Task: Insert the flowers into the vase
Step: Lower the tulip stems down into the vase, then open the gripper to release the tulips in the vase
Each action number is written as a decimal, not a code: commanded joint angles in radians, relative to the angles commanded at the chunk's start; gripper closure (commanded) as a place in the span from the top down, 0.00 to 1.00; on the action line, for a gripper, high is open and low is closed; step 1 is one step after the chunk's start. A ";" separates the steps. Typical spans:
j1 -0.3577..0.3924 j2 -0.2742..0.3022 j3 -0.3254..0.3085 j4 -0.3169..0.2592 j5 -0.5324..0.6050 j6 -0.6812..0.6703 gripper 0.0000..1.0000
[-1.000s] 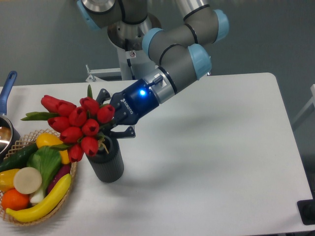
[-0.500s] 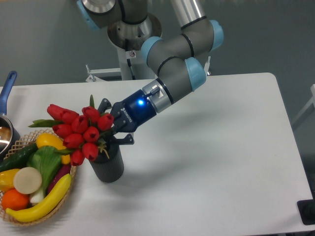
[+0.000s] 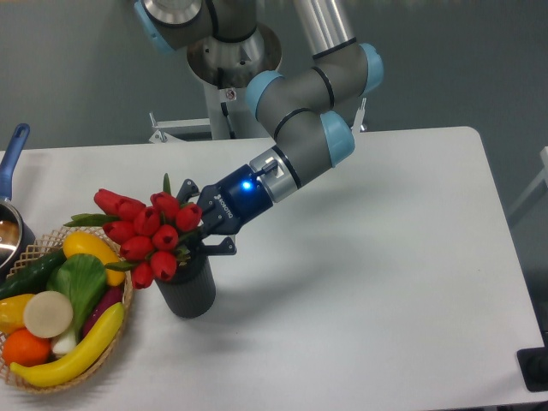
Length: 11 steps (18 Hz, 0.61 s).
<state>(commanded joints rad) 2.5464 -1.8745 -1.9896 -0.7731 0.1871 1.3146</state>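
My gripper (image 3: 202, 231) pinches the flowers (image 3: 147, 233), stems dipping into the vase (image 3: 187, 287) near the desk's left edge; seating and release remain.

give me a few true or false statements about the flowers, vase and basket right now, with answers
1. The vase stands upright on the table. True.
2. The flowers lie flat on the table, far from the vase. False: the bunch hangs over the vase's mouth, at the hand.
3. The wicker basket sits to the right of the vase. False: it is at the left edge of the picture.
4. A yellow banana lies in the basket. True.
5. The tulip heads lean toward the basket side. True.
6. The vase is tipped on its side. False: it is upright.
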 joint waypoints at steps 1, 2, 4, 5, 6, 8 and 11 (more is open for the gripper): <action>0.000 -0.003 -0.002 0.000 0.000 0.000 0.53; 0.000 -0.003 0.000 0.000 0.000 -0.002 0.62; 0.003 -0.003 0.000 0.000 0.000 -0.002 0.80; 0.005 -0.003 0.000 0.000 0.000 -0.002 0.92; 0.005 -0.003 0.000 -0.002 0.000 -0.003 0.99; 0.012 -0.003 -0.002 -0.002 0.000 -0.003 1.00; 0.028 0.000 -0.003 -0.002 0.003 -0.006 1.00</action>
<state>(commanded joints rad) 2.5739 -1.8745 -1.9926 -0.7747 0.1902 1.3085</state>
